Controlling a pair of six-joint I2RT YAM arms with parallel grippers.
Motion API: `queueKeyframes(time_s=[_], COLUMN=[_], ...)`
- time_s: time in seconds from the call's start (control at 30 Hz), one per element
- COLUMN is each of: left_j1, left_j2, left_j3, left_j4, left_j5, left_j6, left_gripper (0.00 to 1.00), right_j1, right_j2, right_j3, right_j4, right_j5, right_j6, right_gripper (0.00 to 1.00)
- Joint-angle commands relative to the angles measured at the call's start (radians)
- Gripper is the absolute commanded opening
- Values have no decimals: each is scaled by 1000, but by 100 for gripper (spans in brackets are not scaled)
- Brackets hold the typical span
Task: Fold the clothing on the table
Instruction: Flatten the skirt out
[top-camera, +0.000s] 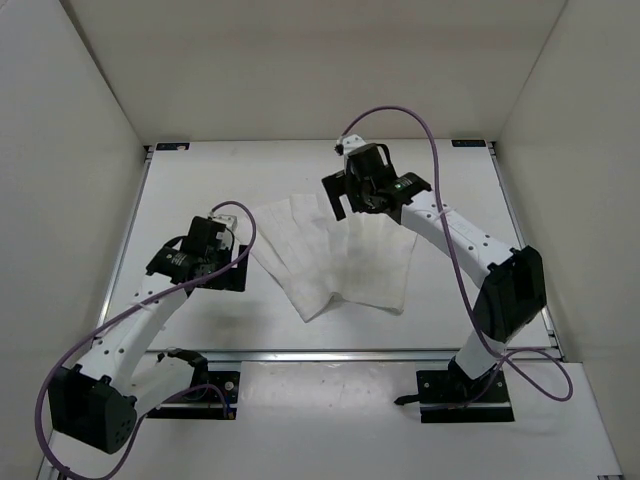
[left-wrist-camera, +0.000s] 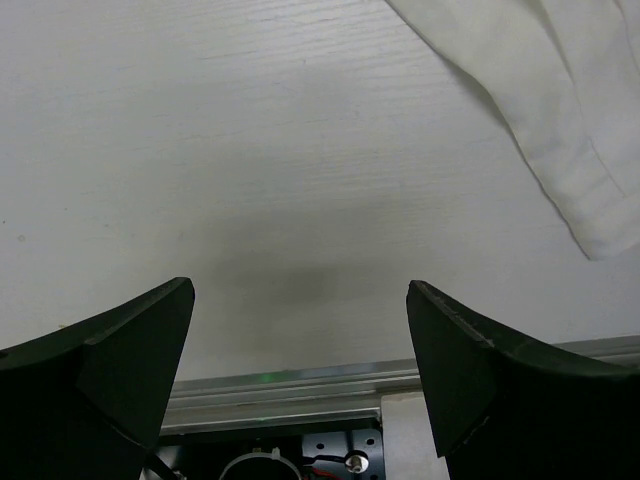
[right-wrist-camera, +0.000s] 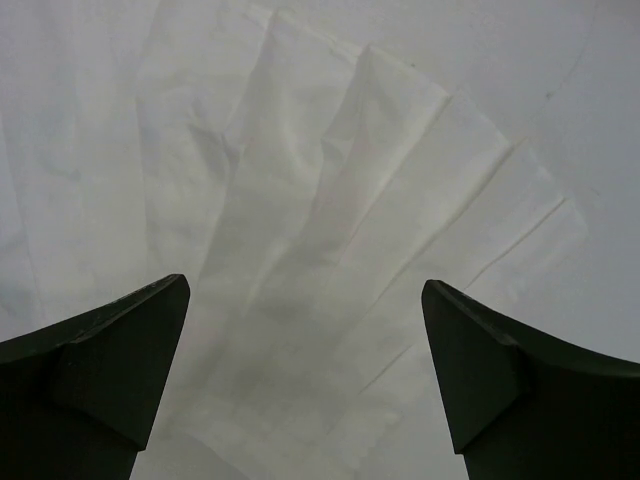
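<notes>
Left hand (left-wrist-camera: 300, 300): wide, empty, over bench (top-camera: 190, 190).
Right hand (right-wrist-camera: 305, 290): wide, empty, above clothing (top-camera: 340, 262).
Risk: pinching several fanned layers could drag it askew.

My left arm (top-camera: 130, 335) and right arm (top-camera: 455, 232): white shells, black joint housings, black elbow blocks. Each carries a looping purple cable (top-camera: 430, 135) and sits on a black base plate (top-camera: 495, 408); silver screw (left-wrist-camera: 350, 462) on the left one. My left pincer (left-wrist-camera: 300, 288) and right pincer (right-wrist-camera: 305, 285): matte black wedge fingers, blunt tips. Small green light (top-camera: 400, 183) on my left wrist
</notes>
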Motion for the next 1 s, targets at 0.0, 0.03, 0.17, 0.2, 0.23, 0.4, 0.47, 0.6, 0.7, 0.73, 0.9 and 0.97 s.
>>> queueKeyframes(time_s=[0.0,0.03,0.17,0.2,0.23,0.4,0.47,0.6,0.7,0.73,0.9,0.97], left_j1=[15,20,7,17,27,72,45,-80,-127,-161,-224,-258], left_j2=[-12,-24,-100,-126,-142,-176,-168,-118,-78,-61,-13,26], left_j3=[3,0,-14,-6,-14,25,26,-117,-263,-308,-425,-445], left_j4=[-2,1,18,26,35,58,107,375,589,659,788,808], left_j5=[-36,-25,28,36,64,116,267,427,474,467,392,357], left_j6=[-11,5,34,36,56,15,-16,-255,-439,-493,-631,-657], left_gripper=[98,99,98,99,84,0,1,41,46,48,59,60], right_j1=[-45,-54,-118,-134,-144,-207,-201,-197,-185,-172,-158,-169], right_j2=[-101,-136,-249,-271,-302,-366,-407,-507,-533,-540,-561,-563], right_j3=[-112,-140,-348,-396,-431,-497,-563,-725,-769,-781,-818,-842], right_j4=[73,96,203,239,256,232,204,192,147,105,31,15], right_j5=[6,-49,-252,-264,-279,-342,-318,-286,-266,-228,-175,-175], right_j6=[64,61,119,139,152,215,248,356,386,397,426,422], right_gripper=[99,99,99,91,78,0,0,15,31,39,44,49])
